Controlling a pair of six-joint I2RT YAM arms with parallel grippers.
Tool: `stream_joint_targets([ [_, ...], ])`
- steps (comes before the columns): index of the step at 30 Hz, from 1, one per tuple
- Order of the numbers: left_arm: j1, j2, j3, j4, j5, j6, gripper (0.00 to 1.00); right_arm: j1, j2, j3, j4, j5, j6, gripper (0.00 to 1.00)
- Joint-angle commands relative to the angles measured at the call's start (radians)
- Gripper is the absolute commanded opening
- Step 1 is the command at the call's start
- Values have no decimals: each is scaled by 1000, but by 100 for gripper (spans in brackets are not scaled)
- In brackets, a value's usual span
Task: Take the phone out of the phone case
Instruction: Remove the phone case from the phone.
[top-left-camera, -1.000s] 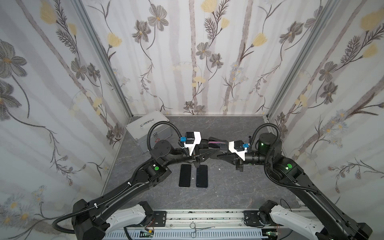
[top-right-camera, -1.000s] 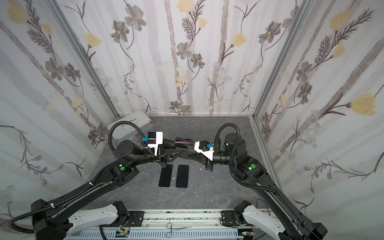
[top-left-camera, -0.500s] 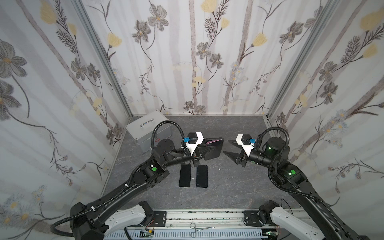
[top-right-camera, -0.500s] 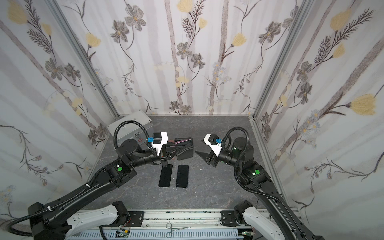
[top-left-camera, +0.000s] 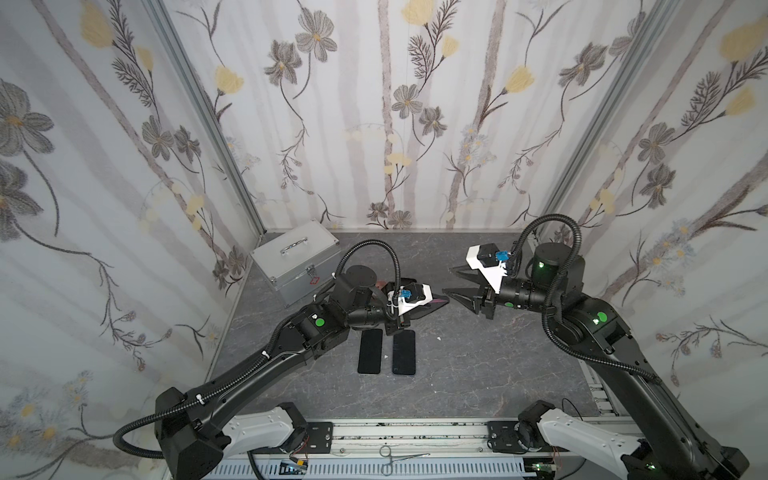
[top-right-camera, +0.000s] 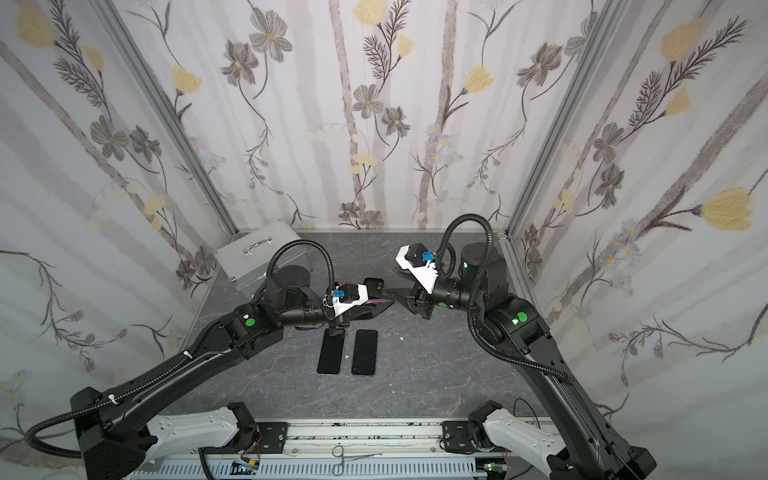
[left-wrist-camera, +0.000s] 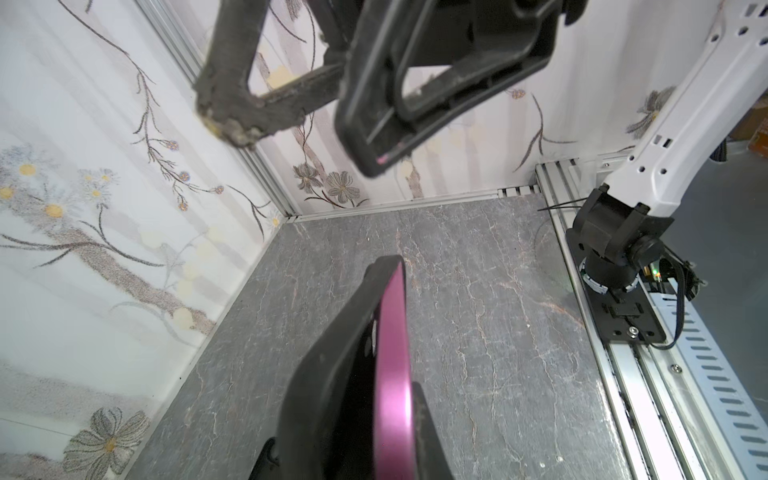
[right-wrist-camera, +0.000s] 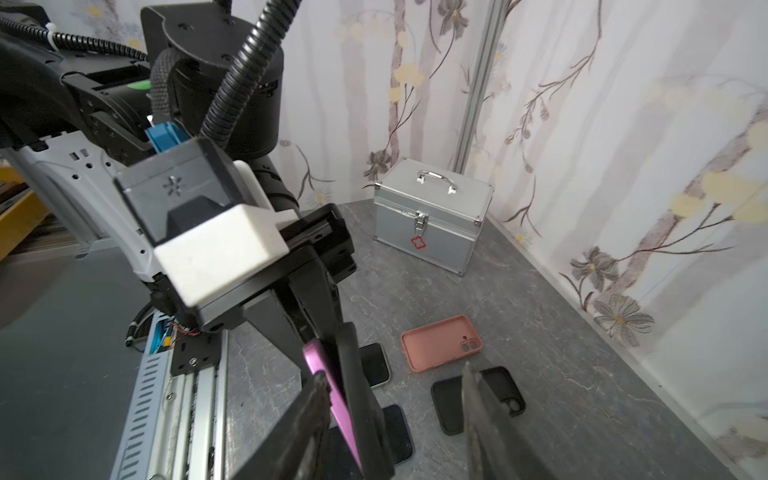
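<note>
Your left pincer clamps the black phone case; shut the open, empty right pincer on the purple phone alone.

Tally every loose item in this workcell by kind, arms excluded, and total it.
Phones: 3 (purple phone, two dark phones)
Phone cases: 3 (held black case, pink case, loose black case)
Metal box: 1
Forceps: 1
Total: 8

The phone shows a satin purple metallic edge inside a matt black phone case. The ribbed metal box gleams; the desk looks marbled grey stone.
</note>
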Motion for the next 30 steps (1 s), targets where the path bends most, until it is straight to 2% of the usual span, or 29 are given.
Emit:
stream_joint_targets([
  [1, -2, 3, 20, 6, 14, 63, 0, 20, 58, 52, -133, -13, -41, 50],
  [10, -8, 12, 27, 2, 20, 76, 0, 57, 150, 113, -165, -36, -24, 44],
  [21, -11, 1, 23, 2, 5, 91, 0, 68, 215, 138, -231, 33, -20, 37],
  [24, -11, -2, 20, 2, -10, 94, 0, 67, 227, 136, -247, 11, -22, 33],
  [30, -13, -11, 16, 6, -25, 98, 0, 68, 240, 132, -253, -29, -4, 10],
])
